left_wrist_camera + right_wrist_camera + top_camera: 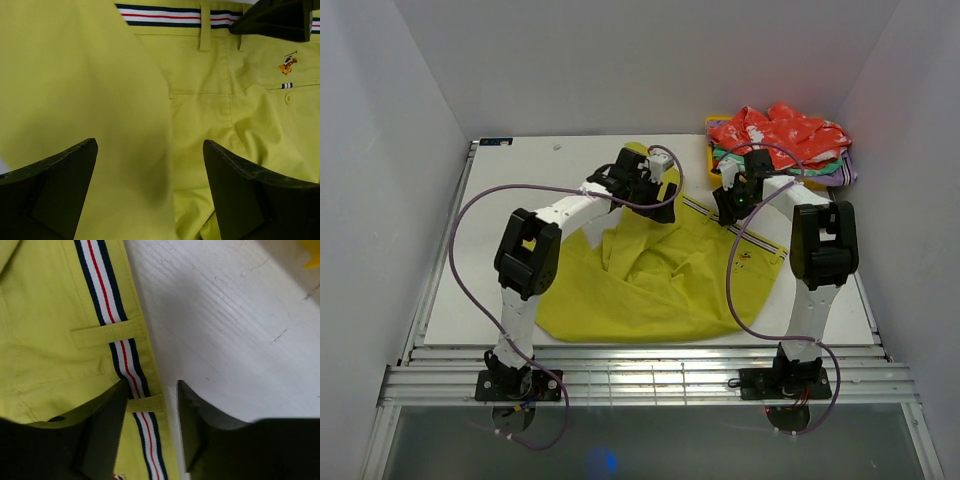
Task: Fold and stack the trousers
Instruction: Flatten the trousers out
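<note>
The mustard yellow-green trousers (650,285) lie crumpled across the middle of the table, with the striped waistband strip (760,245) along their right edge. My left gripper (655,185) hovers over their far end. In the left wrist view it (150,170) is open, with a fold of trouser cloth (125,125) between the fingers (55,185). My right gripper (732,200) is near the middle of the waistband. In the right wrist view it (150,410) is open, and its fingers (102,430) straddle the striped waistband edge (127,365) at a belt loop.
A pile with a red patterned garment (780,132) on top and a green garment (732,156) under it sits at the back right on a yellow tray (711,125). White walls close in on three sides. Bare white table (225,325) lies right of the waistband.
</note>
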Controlling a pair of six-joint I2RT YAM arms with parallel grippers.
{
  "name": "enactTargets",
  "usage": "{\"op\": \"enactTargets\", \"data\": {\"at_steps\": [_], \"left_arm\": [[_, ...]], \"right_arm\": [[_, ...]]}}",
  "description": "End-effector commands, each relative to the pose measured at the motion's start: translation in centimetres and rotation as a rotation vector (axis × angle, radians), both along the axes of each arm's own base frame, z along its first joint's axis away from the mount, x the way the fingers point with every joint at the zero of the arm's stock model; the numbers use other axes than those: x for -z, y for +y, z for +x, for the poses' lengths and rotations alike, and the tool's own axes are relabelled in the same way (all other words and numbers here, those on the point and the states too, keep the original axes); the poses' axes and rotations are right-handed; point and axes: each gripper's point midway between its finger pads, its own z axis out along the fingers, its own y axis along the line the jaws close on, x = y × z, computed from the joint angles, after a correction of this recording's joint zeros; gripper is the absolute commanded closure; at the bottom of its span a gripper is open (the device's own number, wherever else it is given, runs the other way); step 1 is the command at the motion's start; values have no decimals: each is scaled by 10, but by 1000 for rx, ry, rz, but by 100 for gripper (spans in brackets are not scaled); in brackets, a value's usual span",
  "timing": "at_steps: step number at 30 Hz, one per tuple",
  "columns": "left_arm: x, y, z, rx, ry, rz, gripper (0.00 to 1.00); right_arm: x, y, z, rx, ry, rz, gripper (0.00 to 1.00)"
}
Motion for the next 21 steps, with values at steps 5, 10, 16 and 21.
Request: {"op": "enactTargets", "data": {"at_steps": [5,10,16,21], "left_arm": [[17,6,27,-123,-71,136,49],[-17,49,51,-222,-138,158,100],[-66,126,66,-338,-192,135,100],[-60,178,43,-393,-165,171,100]], "right_arm": [[-6,-13,-10,6,-1,1,92],[-45,-74,-18,93,-94,-40,92],[-46,-147,-63,153,-57,-133,92],[-39,-177,-113,148,-6,-208,92]]}}
